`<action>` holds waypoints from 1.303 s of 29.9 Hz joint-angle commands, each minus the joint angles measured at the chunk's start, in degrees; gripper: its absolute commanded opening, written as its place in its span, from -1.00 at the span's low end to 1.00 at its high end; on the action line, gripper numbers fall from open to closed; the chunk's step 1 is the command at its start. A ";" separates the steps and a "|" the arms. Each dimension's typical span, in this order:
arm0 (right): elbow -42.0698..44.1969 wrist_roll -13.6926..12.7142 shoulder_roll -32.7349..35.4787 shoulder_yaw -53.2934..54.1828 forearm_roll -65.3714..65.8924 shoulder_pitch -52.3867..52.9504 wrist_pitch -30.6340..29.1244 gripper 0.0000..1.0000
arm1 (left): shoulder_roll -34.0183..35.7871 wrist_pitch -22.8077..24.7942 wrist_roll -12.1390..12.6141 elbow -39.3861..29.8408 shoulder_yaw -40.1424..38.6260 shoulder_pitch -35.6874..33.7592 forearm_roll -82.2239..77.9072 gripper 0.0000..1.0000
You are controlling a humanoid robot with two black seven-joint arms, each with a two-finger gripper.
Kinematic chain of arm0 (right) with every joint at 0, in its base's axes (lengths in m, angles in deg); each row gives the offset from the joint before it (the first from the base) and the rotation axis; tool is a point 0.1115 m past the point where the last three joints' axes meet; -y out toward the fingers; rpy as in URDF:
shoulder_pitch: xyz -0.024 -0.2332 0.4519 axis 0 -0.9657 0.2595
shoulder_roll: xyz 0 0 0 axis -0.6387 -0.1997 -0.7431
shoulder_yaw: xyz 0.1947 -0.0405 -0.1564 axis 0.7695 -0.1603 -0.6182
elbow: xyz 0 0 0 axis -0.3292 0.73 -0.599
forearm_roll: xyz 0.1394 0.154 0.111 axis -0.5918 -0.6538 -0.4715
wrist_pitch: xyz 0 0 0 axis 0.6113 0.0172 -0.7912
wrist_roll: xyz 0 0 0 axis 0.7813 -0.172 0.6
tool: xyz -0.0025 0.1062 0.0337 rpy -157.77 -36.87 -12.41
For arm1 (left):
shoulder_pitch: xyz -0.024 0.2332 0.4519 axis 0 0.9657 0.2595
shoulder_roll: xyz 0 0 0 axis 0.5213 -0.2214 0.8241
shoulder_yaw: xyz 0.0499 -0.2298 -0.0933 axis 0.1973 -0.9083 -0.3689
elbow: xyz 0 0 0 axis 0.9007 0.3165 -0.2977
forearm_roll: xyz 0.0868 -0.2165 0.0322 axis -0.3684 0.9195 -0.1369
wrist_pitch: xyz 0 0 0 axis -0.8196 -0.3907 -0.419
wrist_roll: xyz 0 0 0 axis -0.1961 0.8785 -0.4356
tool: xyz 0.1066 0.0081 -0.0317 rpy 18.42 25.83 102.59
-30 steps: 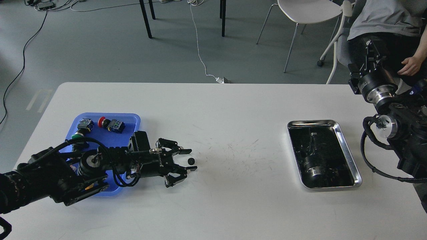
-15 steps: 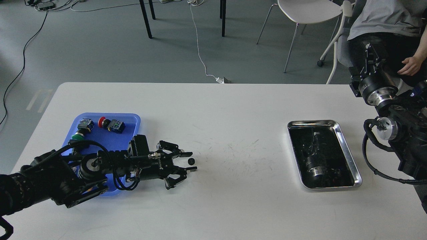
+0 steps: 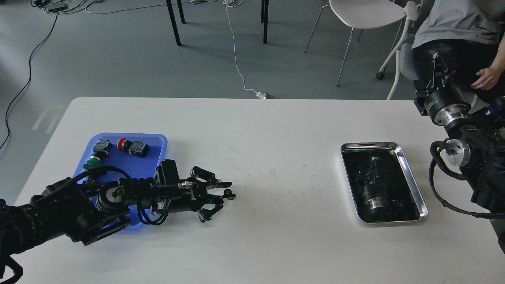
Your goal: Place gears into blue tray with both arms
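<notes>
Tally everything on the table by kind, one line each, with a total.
Gears: 1, the gear between the left gripper's fingers.
Push-button switches: 2, red-capped switch and green-capped switch.
Trays: 2, blue tray and steel tray.
Total: 5.

You were working in a robotics lab or test room. The white bench [image 3: 252, 157] stood on a bare grey floor [image 3: 118, 59] strewn with loose cables [image 3: 236, 59], a power adapter [image 3: 263, 95] lay just behind it, a plain white chair [image 3: 363, 15] waited nearby, and a seated person [image 3: 457, 23] watched from the right.
</notes>
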 commanded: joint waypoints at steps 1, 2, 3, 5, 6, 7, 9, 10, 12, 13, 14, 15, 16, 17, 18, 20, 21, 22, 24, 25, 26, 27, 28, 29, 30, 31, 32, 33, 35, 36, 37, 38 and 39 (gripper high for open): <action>-0.01 0.00 0.00 0.01 0.00 -0.19 0.00 0.89 | -0.01 0.13 0.08 0.47 -0.01 0.05 0.05 -0.65; -0.01 0.00 0.00 0.01 0.00 -0.28 0.00 0.89 | -0.01 0.21 0.08 0.73 0.08 -0.04 0.14 -0.65; -0.01 0.00 0.00 0.01 0.00 -0.28 0.00 0.89 | 0.07 0.13 0.08 0.73 0.00 0.05 0.05 -0.72; -0.01 0.00 0.00 0.01 0.00 -0.28 0.00 0.89 | 0.07 0.21 0.08 0.91 0.00 -0.04 0.23 -0.75; -0.01 0.00 0.00 0.01 0.00 -0.36 0.00 0.89 | 0.16 0.13 0.08 0.91 -0.01 -0.04 0.14 -0.76; -0.01 0.00 0.00 0.01 0.00 -0.37 0.00 0.89 | 0.16 0.13 0.08 0.91 -0.01 0.05 0.14 -0.77; -0.01 0.00 0.00 -0.08 0.00 -0.37 0.00 0.89 | 0.08 0.13 0.08 0.82 -0.01 0.05 0.14 -0.78; -0.01 0.00 0.00 -0.08 0.00 -0.37 0.00 0.89 | 0.16 0.13 0.08 0.64 -0.01 0.05 0.14 -0.80; -0.01 0.00 0.00 -0.08 0.00 -0.37 0.00 0.89 | 0.16 0.13 0.08 0.64 -0.01 -0.13 0.14 -0.81; -0.01 0.00 0.00 -0.08 0.00 -0.37 0.00 0.89 | 0.60 0.21 0.08 0.21 -0.01 -0.30 0.14 -0.82; -0.01 0.00 0.00 -0.08 0.00 -0.37 0.00 0.89 | 0.69 0.21 0.08 0.12 -0.01 -0.48 0.14 -0.82; -0.01 0.00 0.00 -0.08 0.00 -0.37 0.00 0.89 | 0.69 0.21 0.08 0.12 -0.01 -0.57 0.14 -0.82; -0.01 0.00 0.00 -0.08 0.00 -0.45 0.00 0.89 | 0.86 0.21 0.08 0.12 -0.01 -0.74 0.14 -0.83; -0.01 0.00 -0.08 -0.08 0.00 -0.80 0.00 0.89 | 1.04 0.21 0.08 0.12 -0.01 -0.92 0.14 -0.83; -0.01 0.00 -0.26 -0.08 0.00 -1.07 0.00 0.89 | 1.56 0.21 0.08 0.12 -0.01 -1.18 0.14 -0.83; -0.01 0.00 -0.61 -0.08 0.00 -1.24 0.00 0.89 | 3.49 0.21 0.08 -0.23 -0.09 -1.62 0.14 -0.83; -0.01 0.00 -0.61 0.01 0.00 -1.24 0.00 0.89 | 4.37 0.21 0.08 -0.32 -0.18 -1.97 0.14 -0.83; -0.01 0.00 -0.61 -0.08 0.00 -1.24 0.00 0.89 | 5.34 0.30 0.08 -0.76 -0.18 -2.32 0.05 -0.84; -0.01 0.00 -0.70 -0.08 0.00 -1.33 0.00 0.89 | 7.27 0.39 0.08 -1.64 -0.18 -3.46 0.14 -0.84; -0.01 0.00 -0.70 -0.08 0.00 -1.51 0.00 0.89 | 8.41 0.39 0.08 -2.08 -0.09 -3.99 0.05 -0.84; -0.01 0.00 -0.70 -0.08 0.00 -1.51 0.00 0.89 | 9.47 0.39 0.08 -2.34 -0.01 -4.34 -0.03 -0.84; -0.01 0.00 -0.79 -0.08 0.00 -1.51 0.00 0.89 | 10.52 0.39 0.08 -2.26 -0.09 -4.78 0.23 -0.84; -0.01 0.00 -1.05 -0.08 0.00 -1.51 0.00 0.89 | 11.49 0.48 0.08 -2.26 -0.09 -5.22 0.23 -0.84; -0.01 0.00 -1.14 -0.08 0.00 -1.51 0.00 0.89 | 12.46 0.56 0.08 -2.34 -0.01 -5.49 0.06 -0.84; -0.01 0.00 -1.14 -0.08 0.00 -1.51 0.00 0.89 | 13.08 0.57 0.08 -2.35 -0.01 -5.58 0.05 -0.84; -0.01 0.00 -1.14 0.01 0.00 -1.51 0.00 0.89 | 13.69 0.57 0.08 -2.43 -0.01 -5.58 0.05 -0.84; -0.01 0.00 -1.14 -0.08 0.00 -1.51 0.00 0.89 | 14.83 0.65 0.08 -2.61 0.17 -5.66 -0.21 -0.82; -0.01 0.00 -1.14 -0.08 0.00 -1.51 0.00 0.89 | 16.49 0.65 0.08 -2.70 0.61 -5.93 -0.21 -0.81; -0.01 0.00 -1.14 -0.08 0.00 -1.51 -0.08 0.89 | 18.52 0.65 0.08 -2.70 0.87 -6.10 0.23 -0.82; -0.01 0.00 -1.14 -0.08 0.00 -1.51 -0.17 0.89 | 19.23 0.65 0.08 -2.70 1.05 -6.10 0.14 -0.82; -0.01 0.00 -1.14 -0.08 0.00 -1.51 -0.17 0.89 | 19.67 0.65 0.08 -2.52 1.14 -6.10 0.14 -0.82; -0.01 0.00 -1.14 -0.08 0.00 -1.59 -0.17 0.89 | 20.11 0.65 0.08 -2.09 1.31 -6.10 0.14 -0.82; -0.01 0.00 -1.14 -0.08 0.00 -1.60 -0.17 0.89 | 20.64 0.65 0.08 -1.91 1.31 -6.02 0.14 -0.82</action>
